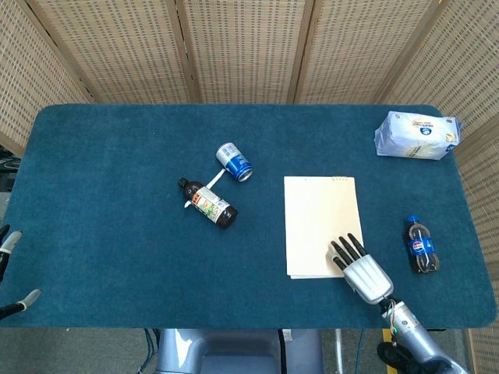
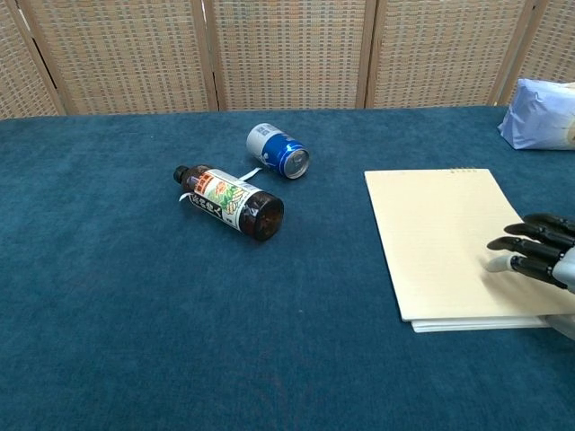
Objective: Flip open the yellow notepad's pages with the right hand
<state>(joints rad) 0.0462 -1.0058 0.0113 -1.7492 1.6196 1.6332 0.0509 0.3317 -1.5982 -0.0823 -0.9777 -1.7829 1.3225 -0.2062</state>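
The yellow notepad (image 1: 320, 222) (image 2: 440, 233) lies flat on the blue table, right of centre. My right hand (image 1: 362, 269) (image 2: 539, 256) rests on its near right corner, fingers spread flat on the top page and pointing away from me. It grips nothing. The top sheets sit slightly offset from the lower ones, and a thin strip of the lower pages shows along the near edge. Only fingertips of my left hand (image 1: 6, 243) show at the far left edge of the head view, apart, with nothing in them.
A blue can (image 1: 234, 161) (image 2: 280, 151) and a brown bottle (image 1: 209, 203) (image 2: 230, 202) lie on their sides left of the notepad. A small cola bottle (image 1: 421, 245) lies right of my hand. A white tissue pack (image 1: 417, 135) (image 2: 539, 112) sits at the far right corner.
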